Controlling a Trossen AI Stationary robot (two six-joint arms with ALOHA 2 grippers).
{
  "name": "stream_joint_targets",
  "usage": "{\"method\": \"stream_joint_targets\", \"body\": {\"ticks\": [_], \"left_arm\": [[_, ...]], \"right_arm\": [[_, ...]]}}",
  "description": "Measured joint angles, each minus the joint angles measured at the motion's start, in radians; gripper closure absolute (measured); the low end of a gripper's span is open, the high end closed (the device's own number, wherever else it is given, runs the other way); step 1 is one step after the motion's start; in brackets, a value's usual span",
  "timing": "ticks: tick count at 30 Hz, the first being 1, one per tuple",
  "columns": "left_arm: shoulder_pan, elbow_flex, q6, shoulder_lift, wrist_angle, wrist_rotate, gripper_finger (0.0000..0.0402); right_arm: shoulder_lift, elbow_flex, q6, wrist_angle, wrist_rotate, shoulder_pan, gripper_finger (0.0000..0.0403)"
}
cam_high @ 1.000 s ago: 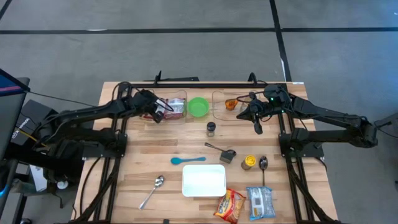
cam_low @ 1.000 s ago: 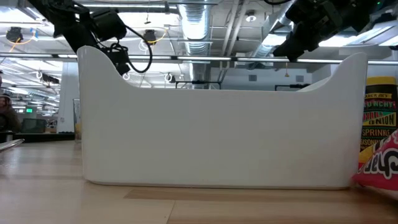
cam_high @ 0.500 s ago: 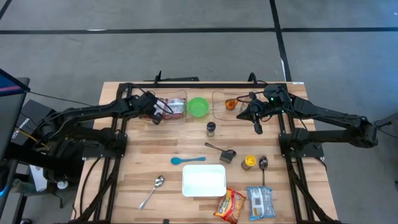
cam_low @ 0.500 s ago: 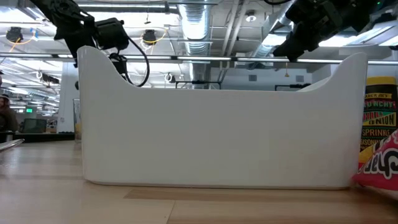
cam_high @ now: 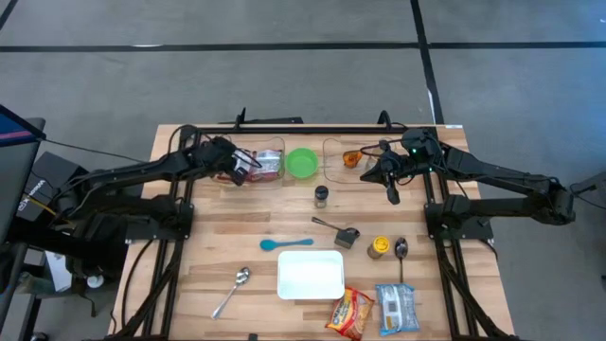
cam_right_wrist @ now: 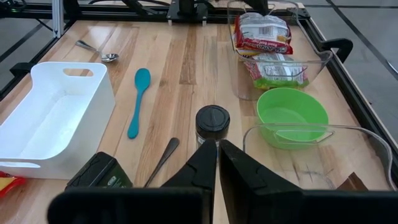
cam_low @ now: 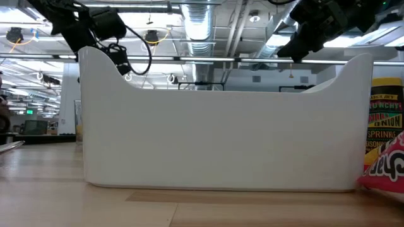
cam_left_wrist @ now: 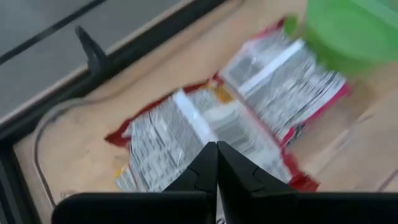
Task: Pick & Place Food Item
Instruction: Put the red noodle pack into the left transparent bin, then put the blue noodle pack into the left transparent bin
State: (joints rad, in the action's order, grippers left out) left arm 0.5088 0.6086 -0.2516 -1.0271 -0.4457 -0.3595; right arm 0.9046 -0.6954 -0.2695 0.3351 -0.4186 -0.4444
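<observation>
A red and silver snack packet [cam_left_wrist: 249,118] lies flat in a clear container [cam_high: 280,152] at the table's far side, left of a green bowl [cam_high: 302,162]. My left gripper [cam_left_wrist: 216,144] is shut and points slantwise down over the packet's middle, by the container's left wall [cam_high: 254,166]. My right gripper [cam_right_wrist: 217,143] is shut and hangs in the air at the far right [cam_high: 392,196], holding nothing. It points toward a dark-lidded spice jar [cam_right_wrist: 212,121]. A white tray [cam_high: 281,275] stands near the front edge. My left gripper has its shut fingertips [cam_left_wrist: 211,155] over the packet's silver middle [cam_left_wrist: 205,127], coming slantwise from above and from the table's left. I cannot tell whether they touch it. The packet lies flat in the container.
A second clear container [cam_high: 333,152] stands right of the bowl. Mid-table lie a teal spoon [cam_high: 286,243], a black scoop [cam_high: 338,232], a yellow can [cam_high: 378,247] and two metal spoons [cam_high: 232,290] [cam_high: 401,249]. Two snack bags [cam_high: 350,313] [cam_high: 396,308] lie by the front edge.
</observation>
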Motion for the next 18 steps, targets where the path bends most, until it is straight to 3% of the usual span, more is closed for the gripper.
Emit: {"method": "stream_joint_targets", "body": {"ticks": [4,7,15,18], "left_arm": [[-0.013,0.0,0.018,0.06,0.071,0.004,0.0401],[-0.03,0.0,0.067,0.105,0.159,0.069,0.0401],[-0.101,0.0,0.174,0.164,0.429,0.487,0.0401],[-0.129,0.0,0.175,0.165,0.5,0.587,0.0401]], "right_arm": [[0.0,0.0,0.0,0.0,0.0,0.0,0.039],[0.0,0.0,0.0,0.0,0.0,0.0,0.039],[0.0,0.0,0.0,0.0,0.0,0.0,0.039],[0.0,0.0,0.0,0.0,0.0,0.0,0.039]]}}
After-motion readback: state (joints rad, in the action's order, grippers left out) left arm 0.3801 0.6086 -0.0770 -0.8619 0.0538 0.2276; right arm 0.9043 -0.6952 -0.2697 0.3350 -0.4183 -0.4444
